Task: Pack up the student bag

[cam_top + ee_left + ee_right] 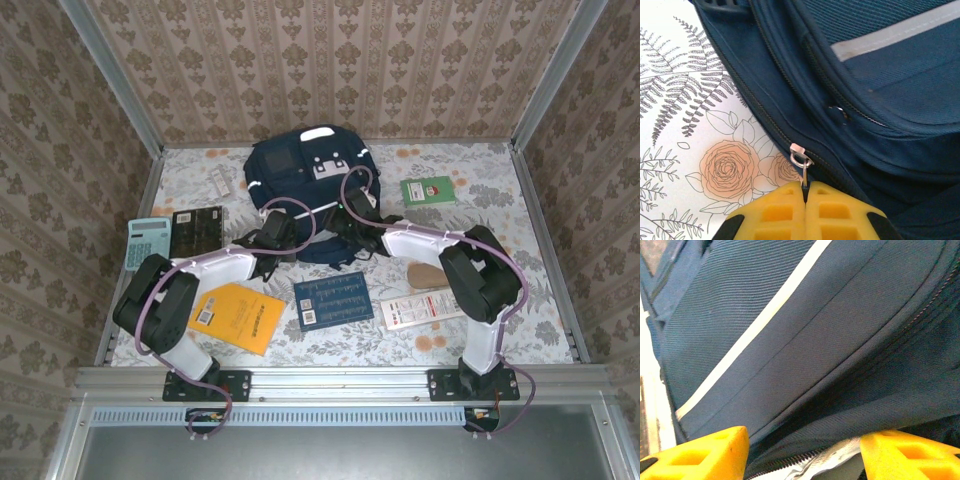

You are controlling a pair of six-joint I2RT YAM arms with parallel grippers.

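The navy student bag (300, 170) lies at the back middle of the table, its white stripe (895, 32) showing in the left wrist view. My left gripper (805, 194) is shut on the thin metal pull tab (804, 176) of a zipper slider (799, 152) at the bag's lower left edge. It sits at the bag's near left side (274, 236). My right gripper (805, 462) is open at the bag's near right side (356, 226). Its yellow fingers (705, 452) straddle a fold of navy fabric, with zipper teeth (785, 465) and silvery lining below.
Around the bag lie a calculator (148, 243), a black flat item (196, 230), a yellow book (238, 316), a blue book (333, 300), a white box (425, 310), a tan object (430, 272) and a green booklet (428, 189). Metal rails border the floral table.
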